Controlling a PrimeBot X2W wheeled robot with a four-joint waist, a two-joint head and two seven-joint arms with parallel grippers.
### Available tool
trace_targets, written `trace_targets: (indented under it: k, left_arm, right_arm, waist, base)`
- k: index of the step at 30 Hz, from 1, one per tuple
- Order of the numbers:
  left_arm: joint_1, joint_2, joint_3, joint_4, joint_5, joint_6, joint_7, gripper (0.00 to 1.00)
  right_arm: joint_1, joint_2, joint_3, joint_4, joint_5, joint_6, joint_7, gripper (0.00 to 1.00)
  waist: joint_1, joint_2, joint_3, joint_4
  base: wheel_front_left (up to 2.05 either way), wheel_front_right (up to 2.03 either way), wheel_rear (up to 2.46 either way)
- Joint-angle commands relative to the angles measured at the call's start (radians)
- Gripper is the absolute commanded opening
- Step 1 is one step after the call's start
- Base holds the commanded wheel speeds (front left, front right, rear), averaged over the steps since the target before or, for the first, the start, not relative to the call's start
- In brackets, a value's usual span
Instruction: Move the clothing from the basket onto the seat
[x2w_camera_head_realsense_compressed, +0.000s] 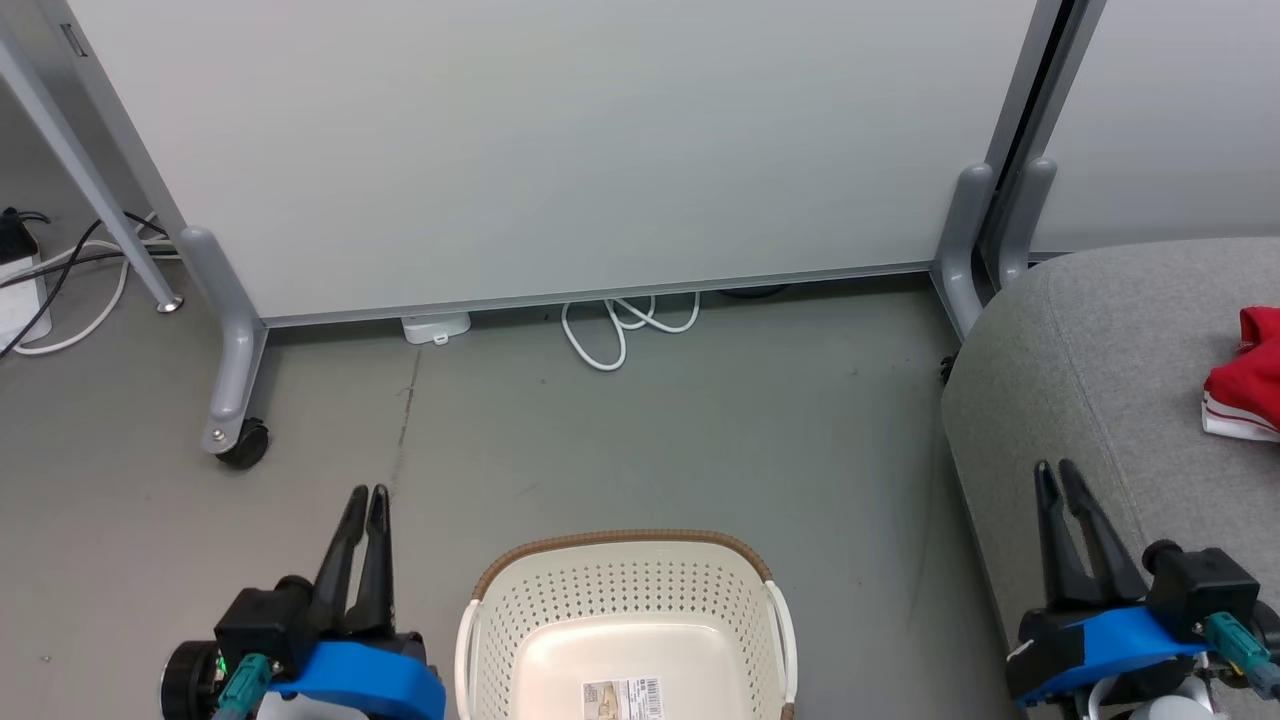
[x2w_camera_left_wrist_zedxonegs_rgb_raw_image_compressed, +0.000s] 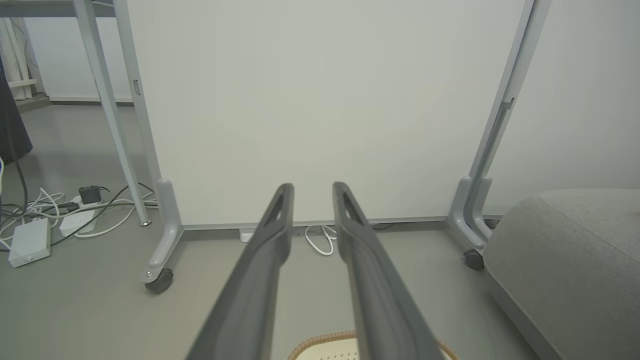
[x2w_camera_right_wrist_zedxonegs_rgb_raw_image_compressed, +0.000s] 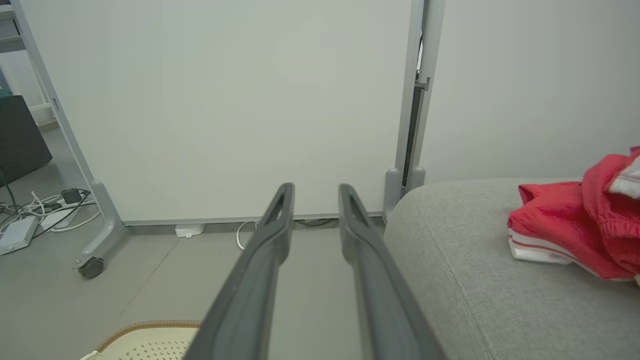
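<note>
The cream-white basket (x2w_camera_head_realsense_compressed: 620, 540) stands on the floor at the bottom centre, with nothing inside but a label sticker on its bottom. Red clothing (x2w_camera_head_realsense_compressed: 1250, 380) with white trim lies bunched on the grey seat (x2w_camera_head_realsense_compressed: 1100, 330) at the right edge. My left gripper (x2w_camera_head_realsense_compressed: 366, 490) hangs left of the basket, its fingers a little apart and holding nothing. My right gripper (x2w_camera_head_realsense_compressed: 1055, 465) hovers over the seat's near left side, also slightly open and empty. In the right wrist view the clothing (x2w_camera_right_wrist_zedxonegs_rgb_raw_image_compressed: 565, 225) rests on the seat (x2w_camera_right_wrist_zedxonegs_rgb_raw_image_compressed: 475, 250), right of my right gripper (x2w_camera_right_wrist_zedxonegs_rgb_raw_image_compressed: 316, 187). The left wrist view shows my left gripper (x2w_camera_left_wrist_zedxonegs_rgb_raw_image_compressed: 312, 187) over the floor left of the basket.
A pale partition panel (x2w_camera_head_realsense_compressed: 560, 150) on grey castered legs (x2w_camera_head_realsense_compressed: 235, 400) stands behind the basket. White cable loops (x2w_camera_head_realsense_compressed: 620, 330) lie at its foot. More cables and a power strip (x2w_camera_left_wrist_zedxonegs_rgb_raw_image_compressed: 30, 240) sit at the far left. Bare grey floor (x2w_camera_head_realsense_compressed: 700, 430) separates the basket and the panel.
</note>
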Motion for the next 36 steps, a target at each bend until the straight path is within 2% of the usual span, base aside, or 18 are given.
trace_targets:
  k: [1,4,19,36]
  left_arm:
    - [0.008,0.0,0.0,0.008,-0.004,0.0,0.002,0.0]
    - [0.028,0.0,0.001,0.028,-0.02,0.0,0.007,0.0]
    - [0.012,0.004,0.028,0.013,-0.311,0.0,0.075,0.0]
    - [-0.003,0.007,0.055,-0.002,-0.582,-0.001,0.141,0.0]
  right_arm:
    - [0.001,0.001,-0.001,0.011,0.003,0.0,0.002,0.0]
    - [0.009,0.005,-0.003,0.036,0.017,0.0,0.011,0.0]
    - [0.004,0.003,-0.003,0.022,0.323,0.0,0.084,0.0]
    - [-0.001,0.002,-0.002,0.01,0.61,0.0,0.151,0.0]
  waist:
    - [0.0,-0.0001,0.0,0.0]
    - [0.0,-0.0001,0.0,0.0]
    - [0.0,-0.0001,-0.001,-0.008]
    - [0.0,-0.0001,-0.002,-0.017]
  base:
    - [0.0,0.0,0.0]
    - [0.0,0.0,0.0]
    - [0.0,0.0,0.0]
    - [0.0,0.0,0.0]
